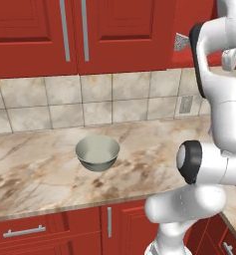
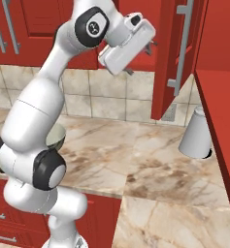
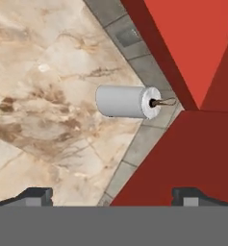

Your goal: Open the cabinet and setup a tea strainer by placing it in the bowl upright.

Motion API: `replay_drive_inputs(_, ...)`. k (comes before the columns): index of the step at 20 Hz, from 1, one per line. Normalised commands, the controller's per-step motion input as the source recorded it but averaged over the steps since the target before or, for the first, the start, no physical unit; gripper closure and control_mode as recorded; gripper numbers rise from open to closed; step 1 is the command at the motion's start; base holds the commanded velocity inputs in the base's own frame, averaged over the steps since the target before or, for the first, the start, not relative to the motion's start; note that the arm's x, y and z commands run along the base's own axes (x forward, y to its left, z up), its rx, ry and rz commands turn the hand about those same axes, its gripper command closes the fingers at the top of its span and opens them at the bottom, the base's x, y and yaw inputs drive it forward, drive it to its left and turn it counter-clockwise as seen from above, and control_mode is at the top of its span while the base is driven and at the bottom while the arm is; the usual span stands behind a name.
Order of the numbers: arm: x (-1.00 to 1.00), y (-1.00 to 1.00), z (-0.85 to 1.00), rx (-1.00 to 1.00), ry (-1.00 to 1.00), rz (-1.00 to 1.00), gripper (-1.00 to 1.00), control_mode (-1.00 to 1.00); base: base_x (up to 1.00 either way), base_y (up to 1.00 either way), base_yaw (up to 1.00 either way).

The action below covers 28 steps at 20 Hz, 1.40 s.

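Up high, the gripper (image 2: pixel 141 57) hangs beside the open cabinet door (image 2: pixel 182 53), fingers spread wide and empty. Mid-worktop sits the bowl (image 1: pixel 97 153), half hidden by the arm from the right. Strainer (image 1: pixel 180 43): only a speckled corner shows.

A marble-patterned counter (image 1: pixel 35 169) runs beneath a wall of beige tiles (image 1: pixel 64 102) carrying a grey wall outlet (image 1: pixel 186 104). Above hangs a double-door red cabinet (image 1: pixel 40 35) with two silver handles. Below sit red base cabinets (image 1: pixel 45 231). A pale grey cylinder (image 2: pixel 196 133), perhaps a paper-towel roll, stands by the corner.
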Motion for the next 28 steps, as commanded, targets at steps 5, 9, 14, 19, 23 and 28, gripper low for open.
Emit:
replay_drive_inputs(5, 0.4, 0.22, -0.08, 0.32, -0.34, 0.39, -1.0, -1.0, 0.0, 0.0, 0.0)
replay_drive_inputs(9, 0.46, 0.2, 0.0, 0.31, -0.21, 0.32, -1.0, -1.0, 0.0, 0.0, 0.0)
replay_drive_inputs(14, 0.39, 0.34, 0.01, 0.25, -0.22, 0.35, -1.0, -1.0, 0.0, 0.0, 0.0)
replay_drive_inputs(19, 0.08, 0.29, 0.08, -0.01, -0.09, 0.14, -1.0, -1.0, 0.0, 0.0, 0.0)
replay_drive_inputs(23, 0.27, 0.13, 0.0, -0.2, 0.0, -0.06, -1.0, -1.0, 0.0, 0.0, 0.0)
replay_drive_inputs(28, 0.31, 0.06, 0.0, -0.24, 0.0, -0.26, -1.0, -1.0, 0.0, 0.0, 0.0)
